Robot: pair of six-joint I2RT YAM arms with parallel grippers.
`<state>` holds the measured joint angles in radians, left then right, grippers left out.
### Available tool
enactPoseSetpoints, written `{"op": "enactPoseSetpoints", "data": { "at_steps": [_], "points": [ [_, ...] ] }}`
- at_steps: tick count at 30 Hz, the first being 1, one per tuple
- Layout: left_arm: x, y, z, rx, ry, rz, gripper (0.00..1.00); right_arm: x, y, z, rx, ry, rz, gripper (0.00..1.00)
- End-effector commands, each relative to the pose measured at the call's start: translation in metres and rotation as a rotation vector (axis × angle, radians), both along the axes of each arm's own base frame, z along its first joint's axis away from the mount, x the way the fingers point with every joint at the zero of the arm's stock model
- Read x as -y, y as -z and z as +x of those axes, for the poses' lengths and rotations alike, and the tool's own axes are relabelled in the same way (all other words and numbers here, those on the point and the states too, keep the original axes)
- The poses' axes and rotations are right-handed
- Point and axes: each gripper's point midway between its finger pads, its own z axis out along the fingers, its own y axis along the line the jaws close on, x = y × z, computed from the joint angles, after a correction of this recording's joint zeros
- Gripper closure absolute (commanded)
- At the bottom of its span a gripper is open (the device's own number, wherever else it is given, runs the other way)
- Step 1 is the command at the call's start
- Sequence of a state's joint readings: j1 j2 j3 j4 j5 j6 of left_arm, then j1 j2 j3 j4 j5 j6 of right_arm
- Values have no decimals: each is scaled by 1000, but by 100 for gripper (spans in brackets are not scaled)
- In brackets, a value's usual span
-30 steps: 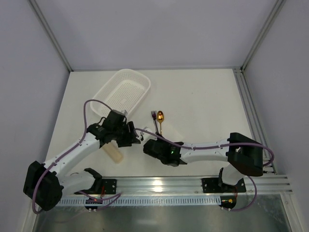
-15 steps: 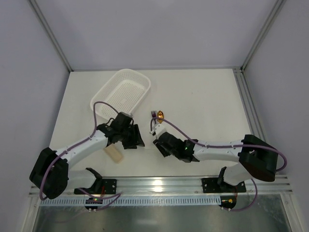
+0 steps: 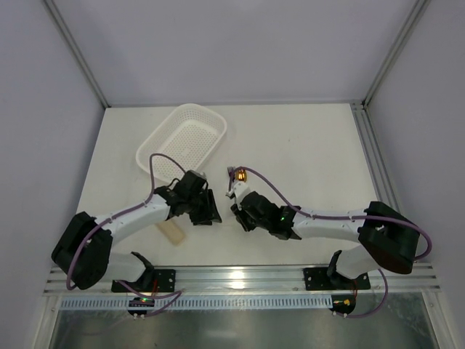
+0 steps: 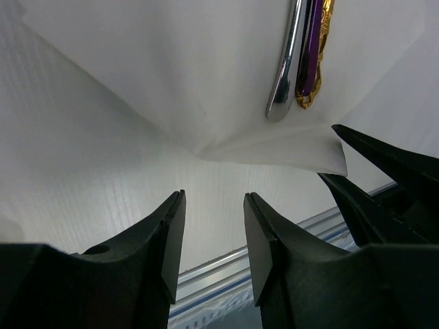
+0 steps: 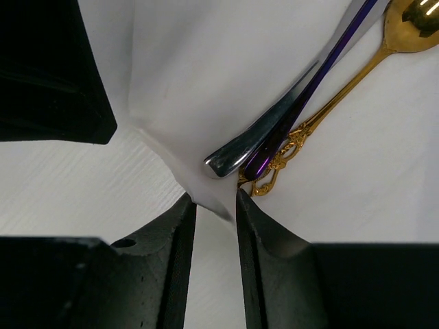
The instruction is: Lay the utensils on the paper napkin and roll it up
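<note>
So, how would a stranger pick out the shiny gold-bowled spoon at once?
Find the white perforated plastic basket on the table's far left. Right of its near end, slim utensils lie together on a thin white paper napkin. The spoon is the rightmost, alone in gold.

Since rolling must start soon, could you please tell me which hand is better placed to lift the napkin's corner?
Probably the right hand: it straddles the napkin's corner by the utensils; the left hand is open but short of the edge.
</note>
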<state>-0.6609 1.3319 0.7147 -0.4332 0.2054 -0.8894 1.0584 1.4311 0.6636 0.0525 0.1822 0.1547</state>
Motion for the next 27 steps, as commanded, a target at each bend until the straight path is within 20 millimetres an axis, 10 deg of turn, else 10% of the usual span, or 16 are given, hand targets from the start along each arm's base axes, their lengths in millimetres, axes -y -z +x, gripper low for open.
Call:
{"op": "enactPoseSetpoints", "data": {
  "at_steps": [1, 13, 27],
  "points": [
    [21, -15, 13, 58, 11, -68, 57, -12, -18, 13, 39, 1, 64, 68],
    [45, -9, 16, 50, 29, -82, 64, -13, -16, 21, 33, -11, 79, 96],
    [63, 0, 27, 47, 16, -77, 67, -9, -12, 33, 21, 22, 79, 96]
  ]
}}
